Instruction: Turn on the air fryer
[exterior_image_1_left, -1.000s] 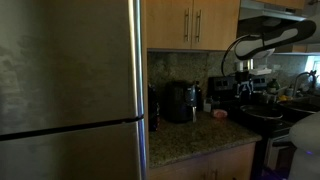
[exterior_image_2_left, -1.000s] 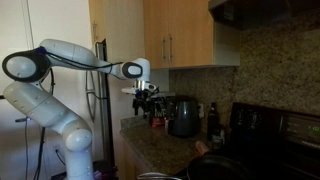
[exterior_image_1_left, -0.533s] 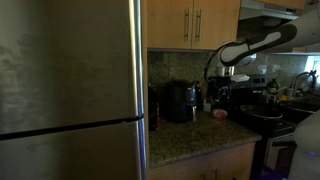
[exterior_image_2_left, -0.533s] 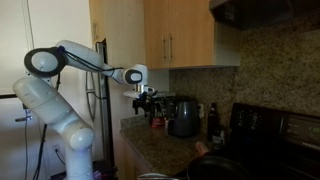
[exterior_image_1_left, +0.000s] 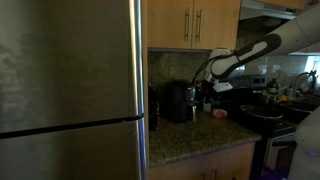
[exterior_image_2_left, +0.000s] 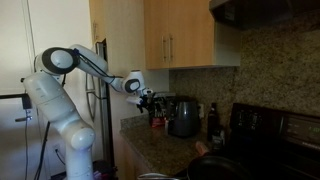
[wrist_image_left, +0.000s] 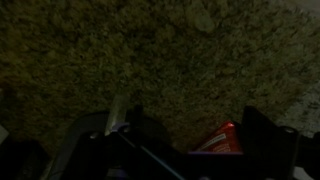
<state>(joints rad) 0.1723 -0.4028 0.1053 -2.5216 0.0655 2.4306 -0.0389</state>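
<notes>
The air fryer (exterior_image_1_left: 180, 101) is a squat black box on the granite counter against the backsplash; it also shows as a dark rounded body (exterior_image_2_left: 183, 117). My gripper (exterior_image_1_left: 208, 93) hangs just beside it at about its top height, a short gap away, and shows in the other exterior view too (exterior_image_2_left: 149, 99). In the wrist view the two dark fingers stand apart around a gap (wrist_image_left: 198, 135), open and empty, over speckled granite. A red packet (wrist_image_left: 215, 140) lies beyond them. The air fryer does not show clearly in the wrist view.
A tall steel fridge (exterior_image_1_left: 70, 90) fills the near side. A narrow dark object (exterior_image_1_left: 152, 108) stands beside the air fryer. A black range with pots (exterior_image_1_left: 262, 115) is on the other side. Wooden cabinets (exterior_image_2_left: 185, 35) hang overhead. A small orange item (exterior_image_1_left: 220, 115) lies on the counter.
The arm has swung toward the air fryer and come down, bringing the gripper from over the range side to just beside the appliance.
</notes>
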